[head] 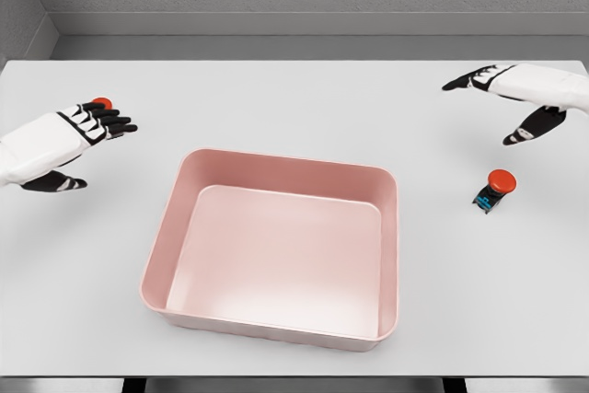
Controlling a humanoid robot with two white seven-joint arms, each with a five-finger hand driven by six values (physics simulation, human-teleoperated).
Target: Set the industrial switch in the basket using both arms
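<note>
Flanking pink basket (276, 255) w/ room either side: left hand (87, 126) open by red-capped switch (101, 103), right hand (502, 89) open above second switch (497, 188).

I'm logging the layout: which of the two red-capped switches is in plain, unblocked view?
The switch on the table's right side, below the right hand. The other switch shows only its red cap behind the left hand.

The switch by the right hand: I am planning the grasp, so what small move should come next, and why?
Probably lower the right hand toward the red-capped switch. The hand is open and hovers beyond it, apart, while the switch lies on the table outside the empty pink basket. A red cap shows behind the left hand.
</note>
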